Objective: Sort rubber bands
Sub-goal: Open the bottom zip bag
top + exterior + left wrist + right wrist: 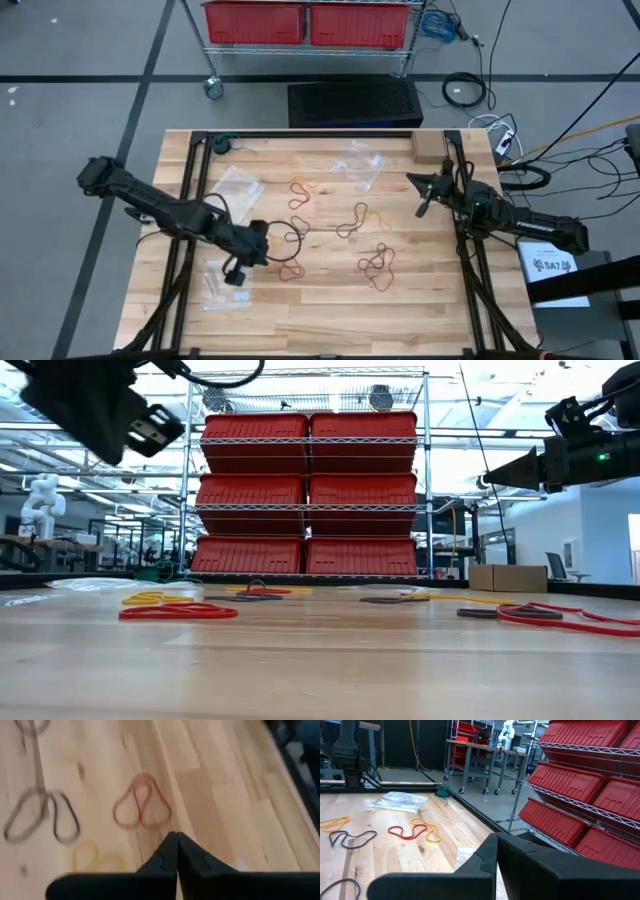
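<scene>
Your left gripper (237, 272) sat over the table's (300, 325) left-front area, fingers pressed fully together with nothing between them. In its wrist view a red rubber band (141, 810) lay on the wood just ahead of the fingertips, not touched. A clear plastic bag (236, 187) lay behind that arm, another one (213, 285) lay just left of the gripper.

Rubber bands (340, 235) were spread loose across the table's middle: a red and tan pair (303, 190) toward the back, dark loops (352, 220) in the centre, a red cluster (378, 265) right of centre nearer the front. A third clear bag (358, 163) lay at the back, right of centre.

Your right gripper (423, 205) hung above the table at the right side, also clamped shut and empty, well apart from any band. Low view showed it raised, top right.
</scene>
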`<state>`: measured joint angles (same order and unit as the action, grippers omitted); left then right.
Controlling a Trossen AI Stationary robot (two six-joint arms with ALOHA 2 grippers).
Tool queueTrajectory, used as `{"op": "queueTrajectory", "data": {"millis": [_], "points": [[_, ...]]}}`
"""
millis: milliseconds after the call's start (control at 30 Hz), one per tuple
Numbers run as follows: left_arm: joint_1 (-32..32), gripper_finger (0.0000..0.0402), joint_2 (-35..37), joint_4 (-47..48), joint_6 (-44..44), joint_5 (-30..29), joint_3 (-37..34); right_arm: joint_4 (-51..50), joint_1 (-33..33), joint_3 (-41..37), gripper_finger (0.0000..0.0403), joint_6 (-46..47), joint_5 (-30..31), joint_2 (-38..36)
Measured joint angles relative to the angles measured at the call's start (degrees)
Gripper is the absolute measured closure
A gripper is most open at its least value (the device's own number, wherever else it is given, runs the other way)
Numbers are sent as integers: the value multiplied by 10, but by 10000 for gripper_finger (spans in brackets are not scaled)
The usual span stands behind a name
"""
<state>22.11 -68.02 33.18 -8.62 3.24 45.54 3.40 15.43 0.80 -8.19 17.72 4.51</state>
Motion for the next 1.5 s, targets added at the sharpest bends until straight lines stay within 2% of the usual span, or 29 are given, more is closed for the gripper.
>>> {"op": "queueTrajectory", "data": {"millis": [133, 400, 600, 733, 900, 1067, 1267, 1500], "points": [[30, 400, -25, 82, -93, -3, 25, 0, 0, 0, 403, 0, 0, 0], [115, 400, -62, 175, -266, -12, 27, 0, 0, 0, 403, 0, 0, 0], [183, 400, -130, 136, -316, -42, 27, 0, 0, 0, 403, 0, 0, 0], [202, 400, -186, 116, -338, -76, 27, 0, 0, 0, 403, 0, 0, 0], [203, 400, -241, 90, -345, -86, 26, 0, 0, 0, 403, 0, 0, 0], [186, 400, -252, 91, -350, -118, 28, 0, 0, 0, 403, 0, 0, 0], [131, 400, -217, 95, -374, -211, 25, 0, 0, 0, 403, 0, 0, 0], [98, 400, -141, 101, -361, -216, 37, 0, 0, 0, 403, 1, 0, 0]]}}
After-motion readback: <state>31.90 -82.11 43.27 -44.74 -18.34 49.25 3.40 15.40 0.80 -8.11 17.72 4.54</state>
